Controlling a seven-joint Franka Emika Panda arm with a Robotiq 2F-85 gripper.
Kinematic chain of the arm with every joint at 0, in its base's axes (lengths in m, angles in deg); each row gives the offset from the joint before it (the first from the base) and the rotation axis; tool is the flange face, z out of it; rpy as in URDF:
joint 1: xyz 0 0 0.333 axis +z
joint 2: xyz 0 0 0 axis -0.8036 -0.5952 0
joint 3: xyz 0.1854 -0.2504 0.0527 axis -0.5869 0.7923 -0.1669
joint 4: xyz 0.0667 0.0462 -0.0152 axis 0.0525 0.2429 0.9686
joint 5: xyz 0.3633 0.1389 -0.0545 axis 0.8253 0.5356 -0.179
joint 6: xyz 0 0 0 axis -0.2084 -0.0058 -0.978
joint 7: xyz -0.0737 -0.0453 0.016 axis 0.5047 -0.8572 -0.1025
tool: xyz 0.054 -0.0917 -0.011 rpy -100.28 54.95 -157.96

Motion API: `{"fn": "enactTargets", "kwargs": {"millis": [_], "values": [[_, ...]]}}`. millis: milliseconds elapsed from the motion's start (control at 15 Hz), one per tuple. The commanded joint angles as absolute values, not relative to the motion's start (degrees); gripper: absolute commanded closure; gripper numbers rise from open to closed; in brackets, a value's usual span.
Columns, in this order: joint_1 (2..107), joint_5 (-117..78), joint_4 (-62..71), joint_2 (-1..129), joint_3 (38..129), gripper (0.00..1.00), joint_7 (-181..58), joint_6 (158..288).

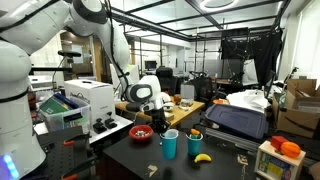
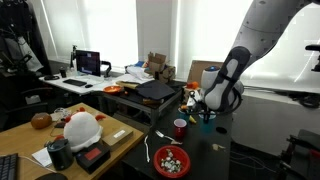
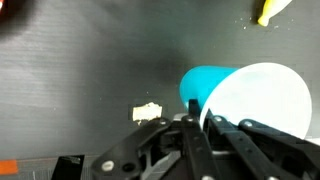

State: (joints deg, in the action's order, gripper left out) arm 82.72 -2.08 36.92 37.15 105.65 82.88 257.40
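Note:
My gripper is down at a teal cup with a white inside, held just above the black table. One finger lies against the outside of the cup's wall and the other reaches over the rim, so the jaws are closed on the rim. In both exterior views the gripper is low over the table with the teal cup right under it. A small pale scrap lies on the table beside the fingers.
A banana lies near the cup. A second cup stands beside it. A red bowl with small items and a red cup are close. Boxes and a black case crowd the table behind.

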Motion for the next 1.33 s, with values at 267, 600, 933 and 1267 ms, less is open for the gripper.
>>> {"fn": "enactTargets", "kwargs": {"millis": [267,600,933,1267], "values": [[85.57,7.56,38.06,35.55,101.70,0.99,83.23,266.12],[86.26,9.80,38.99,34.99,98.70,0.99,83.22,265.91],[88.43,8.51,39.96,34.84,99.70,0.99,83.22,264.45],[89.97,8.16,41.35,35.13,100.24,0.99,83.38,264.51]]}}
